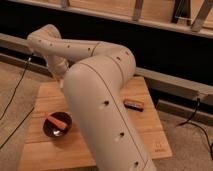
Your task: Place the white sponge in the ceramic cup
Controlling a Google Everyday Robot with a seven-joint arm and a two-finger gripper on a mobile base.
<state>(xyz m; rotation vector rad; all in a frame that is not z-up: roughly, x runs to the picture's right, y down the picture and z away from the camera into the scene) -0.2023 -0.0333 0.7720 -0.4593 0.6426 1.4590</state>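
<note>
The ceramic cup [56,125] is a low, dark glossy vessel on the left front part of the wooden table [42,97]. An orange stick-shaped piece [56,121] lies across its inside. The white sponge is out of view. My pale arm [100,105] fills the middle of the camera view; it rises from the bottom edge, bends at the upper left and comes back down toward the table behind the cup. My gripper is hidden behind the thick arm link, somewhere over the table's left middle, and it is shut. What it holds, if anything, does not show.
A small black-and-orange flat bar [134,104] lies on the table's right side. Cables [15,95] trail over the floor at the left, and another cable [197,122] at the right. A dark wall with a ledge [170,82] runs behind the table.
</note>
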